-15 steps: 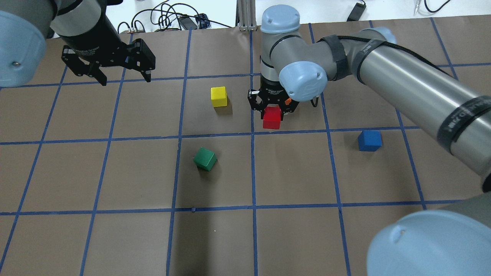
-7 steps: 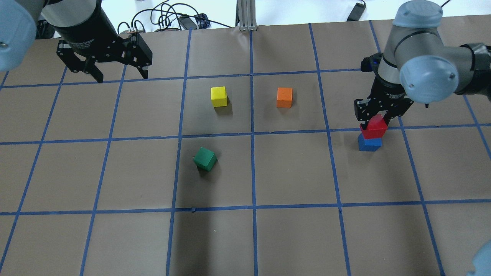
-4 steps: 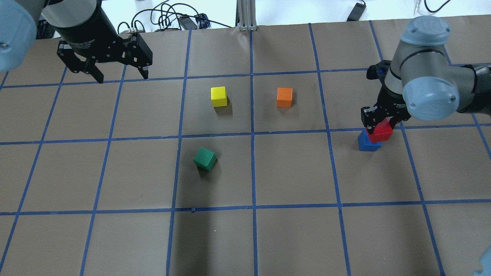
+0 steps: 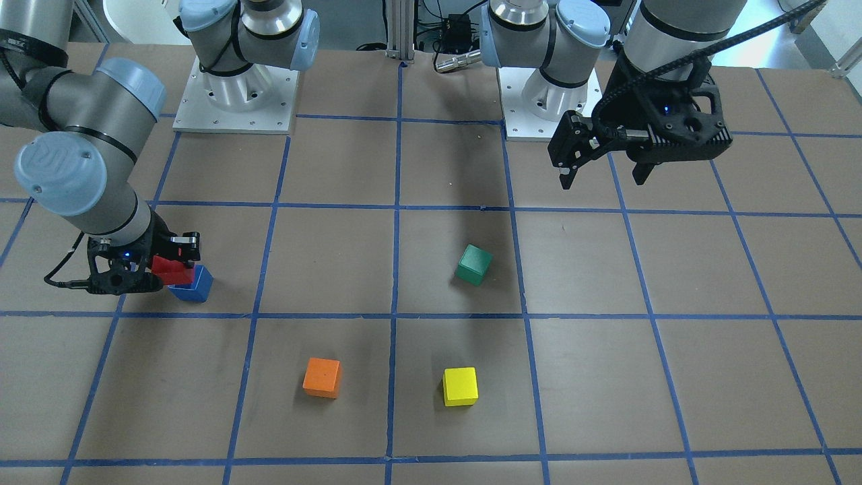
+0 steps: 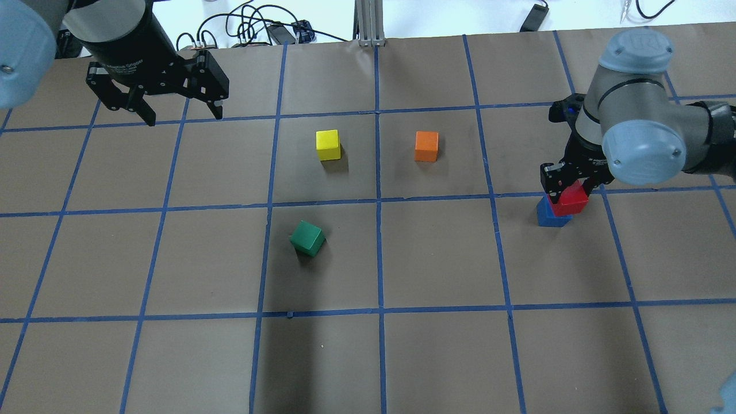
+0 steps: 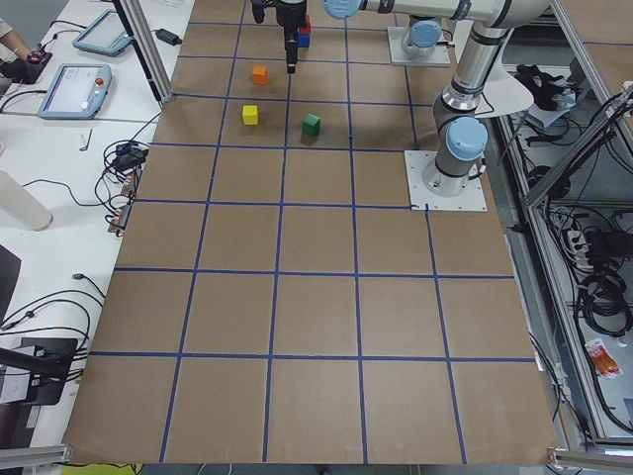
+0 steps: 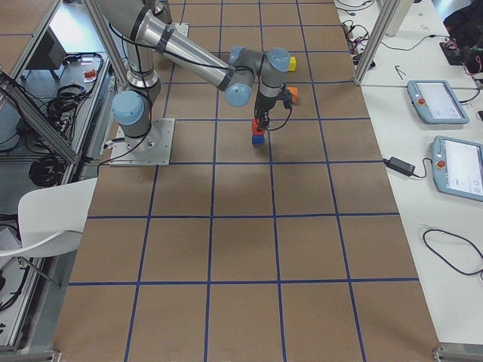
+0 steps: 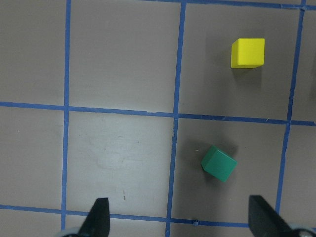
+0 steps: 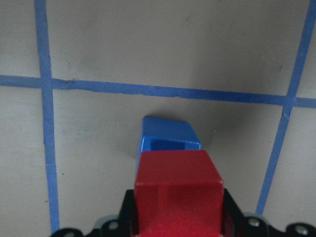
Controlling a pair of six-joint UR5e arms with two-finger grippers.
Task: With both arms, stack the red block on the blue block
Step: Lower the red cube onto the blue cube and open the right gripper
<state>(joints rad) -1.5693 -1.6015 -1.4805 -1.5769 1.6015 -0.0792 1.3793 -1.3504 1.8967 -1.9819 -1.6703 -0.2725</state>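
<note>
My right gripper (image 5: 567, 188) is shut on the red block (image 5: 573, 199). It holds the block low over the blue block (image 5: 549, 216), overlapping it but offset toward the table's right edge. I cannot tell whether the two blocks touch. The right wrist view shows the red block (image 9: 177, 190) between my fingers, with the blue block (image 9: 168, 136) partly beneath it. In the front-facing view the red block (image 4: 174, 271) looks tilted over the blue block (image 4: 196, 286). My left gripper (image 5: 179, 112) is open and empty, high over the far left of the table.
An orange cube (image 5: 426, 146) and a yellow cube (image 5: 328, 144) sit in the far middle squares. A green cube (image 5: 307, 238) lies turned at an angle nearer the centre. Brown paper with blue tape lines (image 5: 379, 259) covers the table. Cables lie beyond the far edge.
My right gripper carried the red block from beside the orange cube to over the blue block, then lowered and shifted slightly right. The left arm stayed almost still.
</note>
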